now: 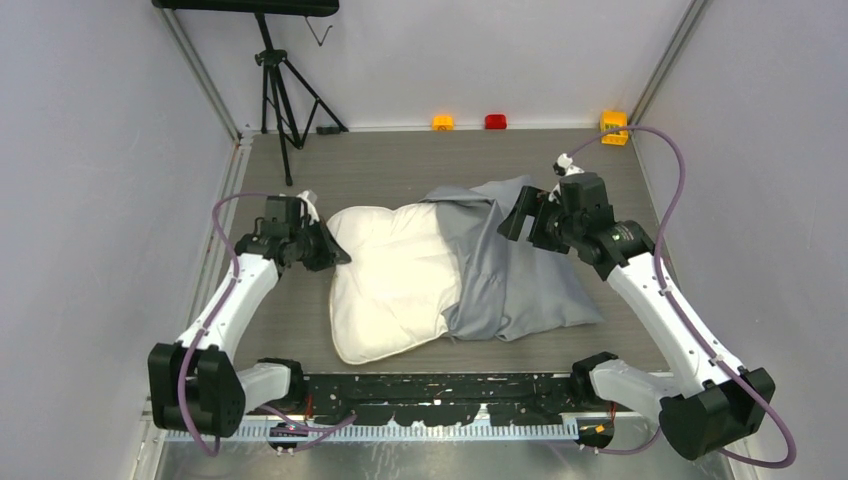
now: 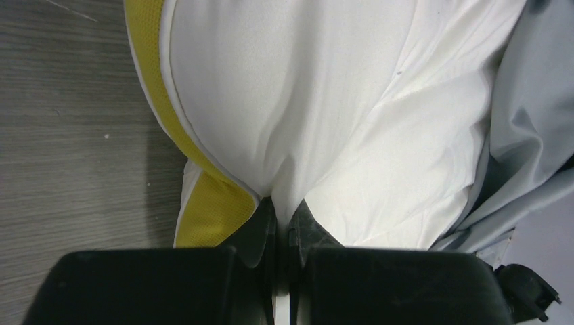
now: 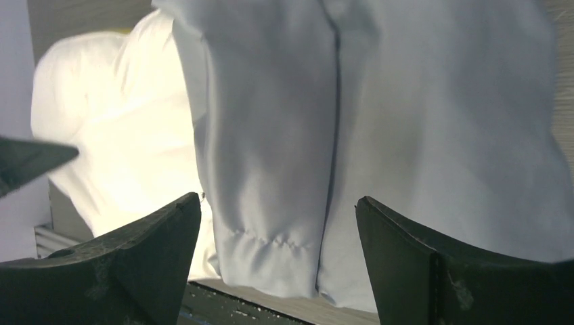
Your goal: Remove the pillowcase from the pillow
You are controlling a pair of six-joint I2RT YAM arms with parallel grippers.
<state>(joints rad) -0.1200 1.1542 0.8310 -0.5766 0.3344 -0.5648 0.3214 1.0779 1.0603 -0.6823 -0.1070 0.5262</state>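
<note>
The pillow (image 1: 390, 280) lies mid-table, its white quilted left half bare. The grey-blue pillowcase (image 1: 520, 275) covers its right half, bunched and wrinkled. My left gripper (image 1: 332, 252) is at the pillow's left edge. In the left wrist view it (image 2: 283, 211) is shut on a pinch of the white pillow (image 2: 304, 108) next to its yellow edge (image 2: 213, 210). My right gripper (image 1: 512, 222) hovers over the pillowcase's middle. In the right wrist view it (image 3: 277, 206) is open and empty above the grey folds of the pillowcase (image 3: 352, 122), with the pillow (image 3: 115, 135) to the left.
A black tripod (image 1: 280, 80) stands at the back left. Small orange (image 1: 442, 122), red (image 1: 495, 121) and yellow (image 1: 613, 124) blocks sit along the back wall. A black rail (image 1: 440, 390) runs along the table's near edge between the arm bases.
</note>
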